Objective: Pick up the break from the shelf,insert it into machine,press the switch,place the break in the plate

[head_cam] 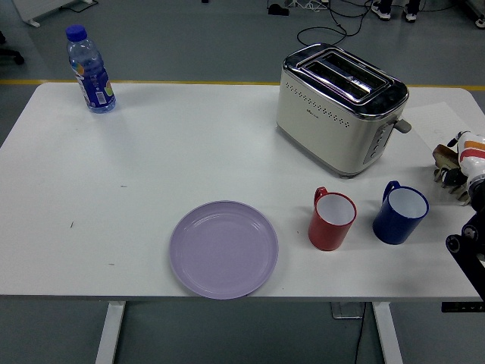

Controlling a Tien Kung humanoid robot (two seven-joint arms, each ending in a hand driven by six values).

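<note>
The cream and chrome toaster (333,114) stands at the back right of the table, both top slots empty, its lever (403,126) on the right end. At the picture's right edge my right hand (453,171) is beside the toaster's lever end, fingers curled around a brown piece of bread (442,154); much of the hand is cut off by the frame. The lilac plate (223,249) lies empty near the front edge, left of the mugs. My left arm does not show.
A red mug (332,220) and a blue mug (400,214) stand side by side in front of the toaster, between plate and right hand. A blue-capped water bottle (91,70) stands at the far left corner.
</note>
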